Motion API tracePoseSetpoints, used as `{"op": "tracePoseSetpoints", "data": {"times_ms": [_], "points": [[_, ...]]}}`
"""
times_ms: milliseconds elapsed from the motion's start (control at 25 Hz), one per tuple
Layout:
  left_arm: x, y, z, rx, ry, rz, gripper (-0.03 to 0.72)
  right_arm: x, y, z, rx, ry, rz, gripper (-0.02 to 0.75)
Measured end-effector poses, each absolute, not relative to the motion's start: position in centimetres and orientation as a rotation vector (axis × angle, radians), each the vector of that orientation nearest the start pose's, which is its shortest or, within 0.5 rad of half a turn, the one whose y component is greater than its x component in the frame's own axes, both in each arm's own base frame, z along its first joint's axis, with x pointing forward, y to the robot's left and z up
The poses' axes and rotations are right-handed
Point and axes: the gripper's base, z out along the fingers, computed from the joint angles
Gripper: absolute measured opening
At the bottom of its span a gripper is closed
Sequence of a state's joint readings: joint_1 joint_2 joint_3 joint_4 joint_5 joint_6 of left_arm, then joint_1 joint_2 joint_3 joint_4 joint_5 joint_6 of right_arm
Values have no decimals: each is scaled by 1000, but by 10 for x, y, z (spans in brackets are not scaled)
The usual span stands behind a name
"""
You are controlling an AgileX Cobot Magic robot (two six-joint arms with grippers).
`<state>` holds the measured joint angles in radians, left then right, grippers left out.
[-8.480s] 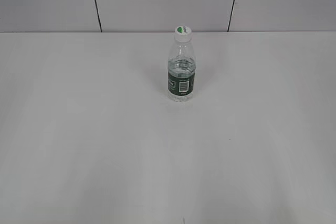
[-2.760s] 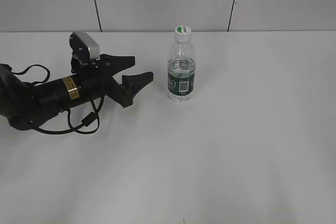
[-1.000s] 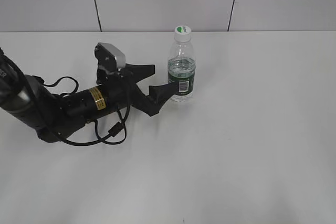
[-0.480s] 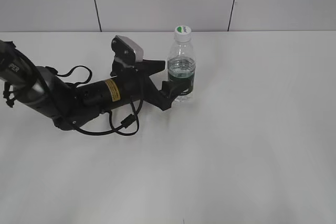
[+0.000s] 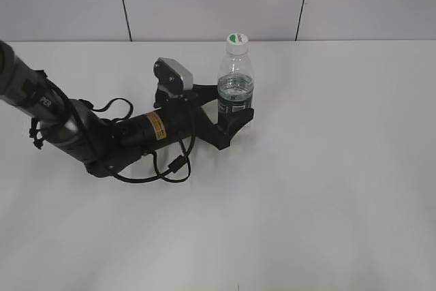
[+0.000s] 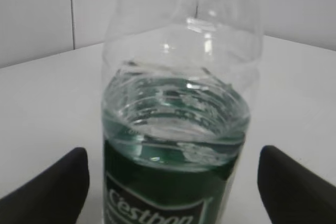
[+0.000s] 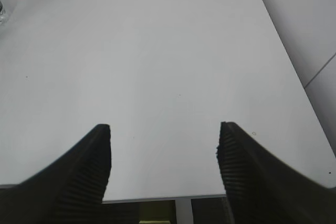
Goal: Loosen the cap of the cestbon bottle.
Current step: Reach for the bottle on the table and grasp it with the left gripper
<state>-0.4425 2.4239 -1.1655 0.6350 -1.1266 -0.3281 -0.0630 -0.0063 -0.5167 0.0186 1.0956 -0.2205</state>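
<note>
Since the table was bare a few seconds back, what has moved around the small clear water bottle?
The left gripper came in from the left along the white table and now straddles the clear ribbed bottle at its dark green label, jaws open with a gap on each side. The bottle stands where it was, upright, and its white screw cap is on. The right gripper is open over bare table.

I see the cestbon bottle (image 5: 236, 86) standing upright on the white table, far side, near the middle; clear ribbed plastic, partly filled with water, with a dark green label band lettered "C'estbon" (image 6: 157, 203); the cap (image 5: 236, 43), white with a green mark, sits on its neck.
</note>
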Motion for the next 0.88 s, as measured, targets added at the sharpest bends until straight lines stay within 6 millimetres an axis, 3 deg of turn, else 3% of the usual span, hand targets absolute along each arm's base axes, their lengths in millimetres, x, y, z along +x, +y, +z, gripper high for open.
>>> {"op": "tracePoseSetpoints", "data": {"times_ms": [480, 880], "points": [[385, -244, 54, 774, 1583, -811, 590, -9, 2, 279, -163, 2053, -153, 492], [388, -247, 46, 754, 1568, -864, 590, -9, 2, 279, -163, 2053, -153, 492]]}}
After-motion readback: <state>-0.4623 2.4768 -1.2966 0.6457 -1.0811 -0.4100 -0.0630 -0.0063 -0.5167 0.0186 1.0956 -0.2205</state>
